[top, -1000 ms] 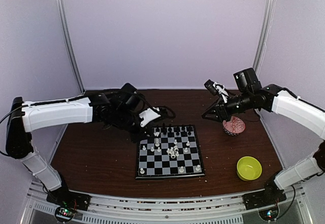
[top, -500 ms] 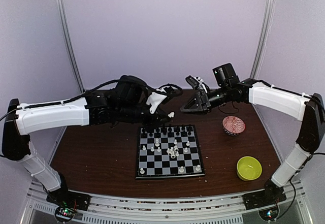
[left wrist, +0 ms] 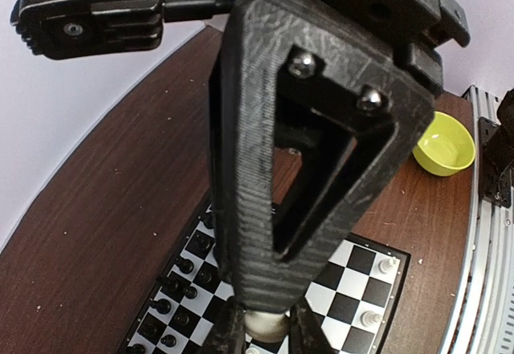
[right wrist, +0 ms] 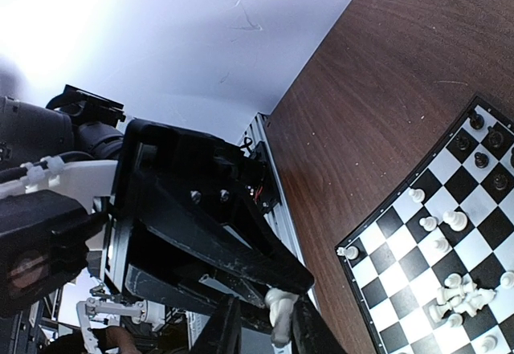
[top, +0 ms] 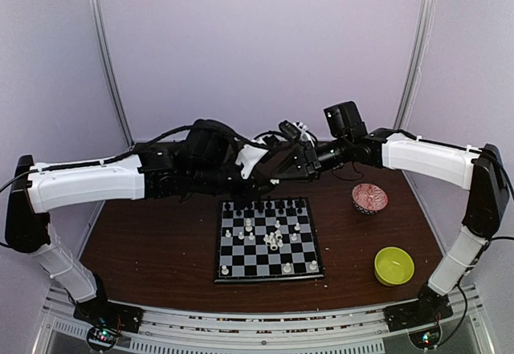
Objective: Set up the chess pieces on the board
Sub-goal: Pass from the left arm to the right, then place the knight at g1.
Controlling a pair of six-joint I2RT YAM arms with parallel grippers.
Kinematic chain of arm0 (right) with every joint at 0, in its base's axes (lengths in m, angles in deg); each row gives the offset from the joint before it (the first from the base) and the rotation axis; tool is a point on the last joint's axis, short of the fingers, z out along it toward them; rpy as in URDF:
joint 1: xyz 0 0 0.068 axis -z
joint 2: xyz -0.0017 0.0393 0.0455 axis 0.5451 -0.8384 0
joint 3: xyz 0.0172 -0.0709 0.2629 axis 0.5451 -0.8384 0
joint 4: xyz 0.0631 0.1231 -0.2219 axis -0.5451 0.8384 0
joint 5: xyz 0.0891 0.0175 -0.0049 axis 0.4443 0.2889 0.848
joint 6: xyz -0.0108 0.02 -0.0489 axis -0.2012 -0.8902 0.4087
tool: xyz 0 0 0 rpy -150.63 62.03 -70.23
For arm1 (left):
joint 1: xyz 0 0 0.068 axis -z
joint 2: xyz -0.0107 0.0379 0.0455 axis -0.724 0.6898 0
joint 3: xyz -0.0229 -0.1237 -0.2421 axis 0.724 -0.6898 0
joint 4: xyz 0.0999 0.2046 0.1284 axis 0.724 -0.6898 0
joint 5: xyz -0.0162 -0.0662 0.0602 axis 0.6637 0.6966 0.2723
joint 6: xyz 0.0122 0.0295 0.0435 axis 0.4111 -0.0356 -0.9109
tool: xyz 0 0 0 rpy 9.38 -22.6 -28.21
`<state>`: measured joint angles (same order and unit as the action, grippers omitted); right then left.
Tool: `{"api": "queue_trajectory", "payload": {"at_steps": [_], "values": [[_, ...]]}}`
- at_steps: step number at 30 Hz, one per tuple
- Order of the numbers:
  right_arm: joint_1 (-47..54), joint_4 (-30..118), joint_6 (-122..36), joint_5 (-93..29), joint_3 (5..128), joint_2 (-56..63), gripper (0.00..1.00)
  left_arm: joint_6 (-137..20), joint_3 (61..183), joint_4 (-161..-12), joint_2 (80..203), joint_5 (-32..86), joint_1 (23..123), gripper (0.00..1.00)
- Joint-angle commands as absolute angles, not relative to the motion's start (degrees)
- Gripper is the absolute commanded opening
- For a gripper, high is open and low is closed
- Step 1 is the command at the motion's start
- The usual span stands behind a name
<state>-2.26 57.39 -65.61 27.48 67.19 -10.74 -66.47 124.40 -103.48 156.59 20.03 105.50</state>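
Above the far edge of the board (top: pixel 265 276), the jaws of the left gripper (left wrist: pixel 263 330) are clamped on a white chess piece (left wrist: pixel 265 320). The jaws of the right gripper (right wrist: pixel 261 334) flank that same piece; I cannot tell whether they grip it. Other chess pieces (top: pixel 273 238) stand on the board.

one board (top: pixel 305 254), two bowls (top: pixel 369 199) (top: pixel 393 266), two arms (top: pixel 88 182) (top: pixel 426 160)

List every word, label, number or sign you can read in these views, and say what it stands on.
None can be read.
The black-and-grey checkered chessboard shows no legible marks.
The red-patterned bowl carries only pattern.
The yellow-green bowl is plain.
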Motion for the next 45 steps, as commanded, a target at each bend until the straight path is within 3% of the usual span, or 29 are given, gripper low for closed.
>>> {"api": "queue_trajectory", "payload": {"at_steps": [1, 8, 12, 17, 22, 27, 37, 45], "values": [[-2.6, 51.5, -69.5, 29.4, 65.8, -11.0, 0.15, -65.9, 126.1, -100.4, 157.7, 19.3, 106.0, 0.15], [-2.6, 49.7, -69.6, 28.9, 64.2, -9.9, 0.05, -65.6, 126.1, -100.6, 158.4, 17.8, 106.0, 0.19], [-2.4, 52.7, -65.9, 27.3, 64.5, -9.4, 0.04, -65.6, 125.8, -100.7, 158.6, 16.8, 106.0, 0.30], [0.0, 63.9, -55.2, 24.1, 67.2, -8.3, 0.03, -69.4, 125.6, -104.6, 156.9, 10.5, 106.4, 0.40], [2.8, 75.2, -38.0, 15.8, 67.0, -3.3, 0.03, -73.4, 121.7, -106.0, 151.6, 8.1, 106.4, 0.43], [2.0, 76.5, -25.6, 5.2, 58.3, 5.7, 0.03, -68.4, 118.0, -102.8, 149.3, 0.0, 105.7, 0.44], [-12.7, 84.6, -5.9, -12.3, 52.0, 9.7, 0.03, -59.7, 115.4, -97.0, 149.8, -2.9, 104.2, 0.44], [-22.1, 83.4, -2.5, -18.8, 49.9, 3.8, 0.03, -59.2, 115.2, -98.2, 149.1, -4.3, 104.2, 0.44]]}}
